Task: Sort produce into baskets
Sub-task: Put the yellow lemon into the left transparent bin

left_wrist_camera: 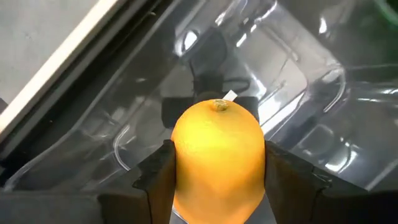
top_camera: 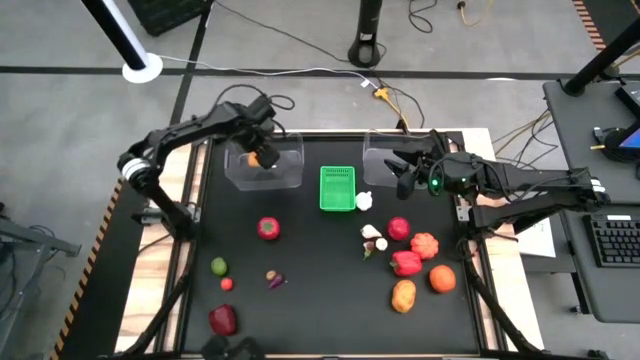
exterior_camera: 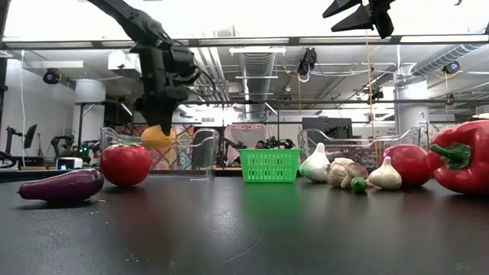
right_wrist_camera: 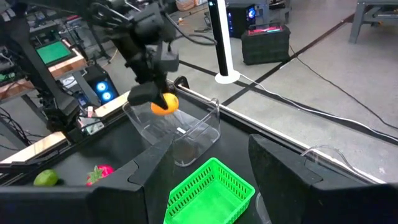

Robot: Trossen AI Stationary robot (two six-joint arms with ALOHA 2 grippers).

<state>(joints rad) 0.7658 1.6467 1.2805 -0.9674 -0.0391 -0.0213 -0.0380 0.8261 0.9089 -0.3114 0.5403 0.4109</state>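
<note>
- Left wrist view shows the left gripper pinching an orange fruit between its two fingers, directly over the clear left bin; holding it above the open mouth means a release should drop it inside.
- High view places that bin at the table's far left, with the green basket beside it and a second clear bin farther right.
- Right gripper hangs over the second bin, fingers spread and empty, apparently waiting clear of the left arm.
- Remaining produce lies loose on the black table: a tomato, a lime, an eggplant, and a red pepper among a right-hand cluster.
</note>
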